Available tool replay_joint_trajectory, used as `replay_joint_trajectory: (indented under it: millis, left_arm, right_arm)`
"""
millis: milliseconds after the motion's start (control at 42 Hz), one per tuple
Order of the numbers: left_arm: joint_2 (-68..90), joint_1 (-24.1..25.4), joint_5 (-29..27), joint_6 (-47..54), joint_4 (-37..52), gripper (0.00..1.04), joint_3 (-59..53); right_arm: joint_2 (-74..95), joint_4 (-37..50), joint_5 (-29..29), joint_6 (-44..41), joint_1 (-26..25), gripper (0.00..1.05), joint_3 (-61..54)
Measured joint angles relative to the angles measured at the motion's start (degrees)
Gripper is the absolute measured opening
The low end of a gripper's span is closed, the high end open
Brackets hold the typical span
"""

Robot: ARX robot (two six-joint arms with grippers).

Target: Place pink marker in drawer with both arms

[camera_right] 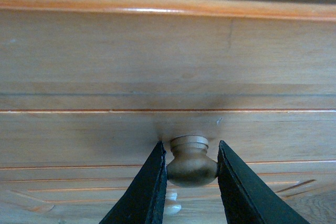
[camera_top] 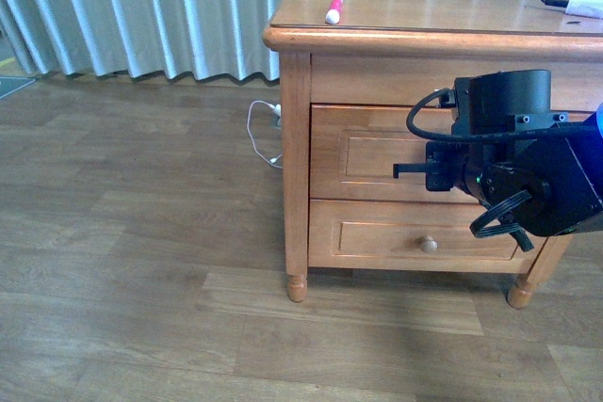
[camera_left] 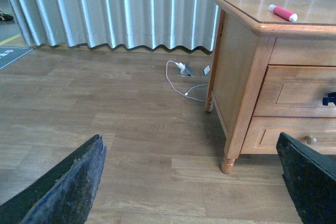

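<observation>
The pink marker (camera_top: 334,8) lies flat near the front left corner of the table's (camera_top: 424,7) top, white end toward the edge. Under that top the upper drawer (camera_top: 367,152) sits closed, its round pale knob (camera_right: 191,162) pinched by the right claw (camera_right: 190,153). The left claw (camera_left: 189,140) hangs spread wide, left of the table.

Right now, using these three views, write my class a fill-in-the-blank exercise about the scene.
The pink marker lies on the nightstand's ____.
The right claw grips the knob of the ____ drawer.
The left claw is ____, holding nothing.
Missing words: top; upper; open.
</observation>
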Motion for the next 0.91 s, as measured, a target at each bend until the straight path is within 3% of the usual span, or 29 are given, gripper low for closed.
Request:
replay_joint_trajectory:
  millis: [310,644,787,906]
  left_arm:
    - [0.0,0.0,0.02,0.0,0.0,0.98,0.0]
    - [0.0,0.0,0.02,-0.02,0.0,0.98,0.0]
    - [0.0,0.0,0.02,-0.02,0.0,0.98,0.0]
    - [0.0,0.0,0.02,0.0,0.0,0.98,0.0]
  right_arm:
    - [-4.52,3.45,-2.16,1.14,-0.11,0.23,-9.11]
    - [-18.82,14.6,-7.15,5.29,-0.09,0.24,-37.57]
    - [-25.35,15.87,-8.55,6.4,-0.09,0.51,-47.06]
    - [-36.09,11.72,-10.16,6.51,-1.07,0.75,-53.48]
